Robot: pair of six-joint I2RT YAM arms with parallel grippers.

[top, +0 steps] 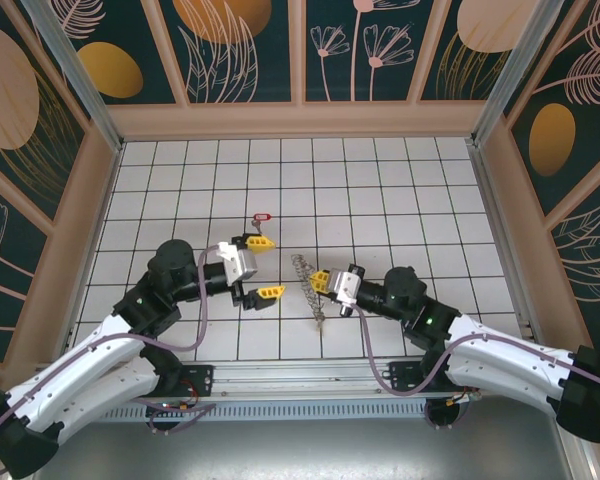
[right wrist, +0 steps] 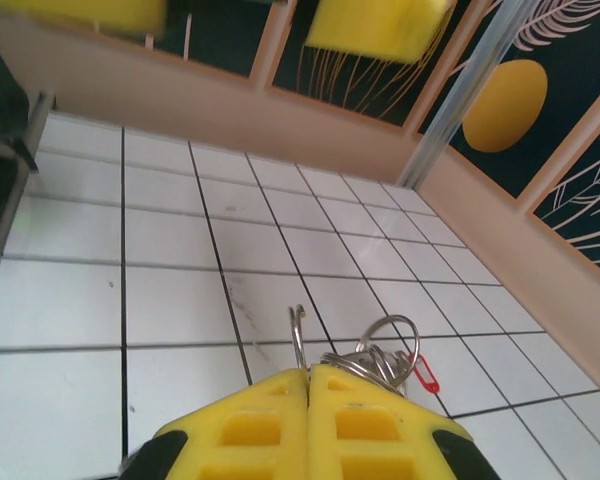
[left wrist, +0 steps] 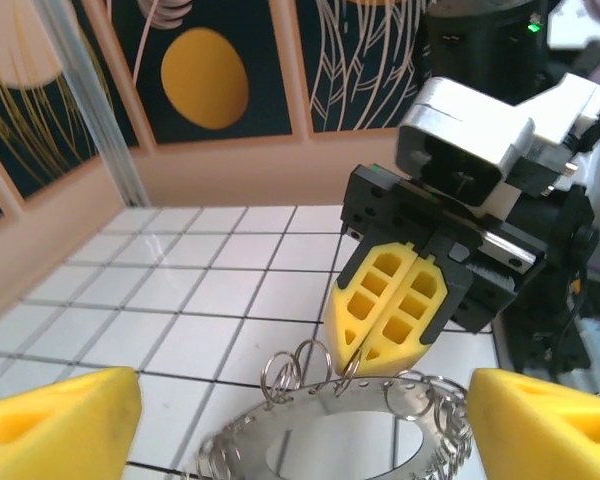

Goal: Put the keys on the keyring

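light: bright, even | shadows: soft, short | glare: faint on tiles (left wrist: 160, 245) | blur: left gripper (left wrist: 302, 410) fingertips (left wrist: 70, 420) soft up close

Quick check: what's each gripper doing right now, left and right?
Left gripper: open, holding nothing.
Right gripper: fingers shut on the keyring rim.

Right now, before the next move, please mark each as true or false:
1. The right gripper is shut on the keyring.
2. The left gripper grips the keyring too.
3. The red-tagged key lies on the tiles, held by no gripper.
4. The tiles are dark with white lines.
1. True. The right gripper is closed on the rim of the keyring.
2. False. The left gripper stands open and grips nothing.
3. True. The key lies just beyond the left gripper.
4. False. The tiles are white with dark lines.
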